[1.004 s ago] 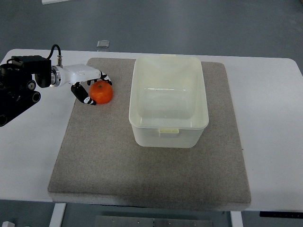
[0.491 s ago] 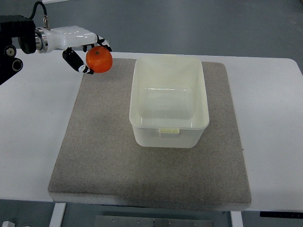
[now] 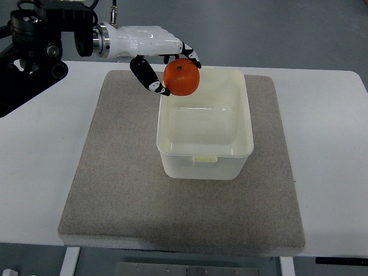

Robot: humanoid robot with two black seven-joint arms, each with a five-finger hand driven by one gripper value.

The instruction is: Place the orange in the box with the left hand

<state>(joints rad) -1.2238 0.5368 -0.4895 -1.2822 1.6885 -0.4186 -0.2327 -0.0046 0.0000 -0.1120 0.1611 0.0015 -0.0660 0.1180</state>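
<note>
Hand: left hand (image 3: 168, 69) pinches orange (image 3: 181, 77) above box (image 3: 205, 150) far-left corner.
Handling: likely light, firm, smooth; grip around its middle.

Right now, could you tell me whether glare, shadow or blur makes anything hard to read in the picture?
Top view: lighting is even and soft; the orange in the left hand is sharp, with no motion blur. The translucent box shows faint bright streaks on its floor, mild glare only. Shadows on the grey mat are weak.

Glossy white plastic left hand (image 3: 167, 60), translucent smooth plastic box (image 3: 205, 155), matt grey felt-like mat (image 3: 121, 190), dimpled orange (image 3: 181, 77)
</note>
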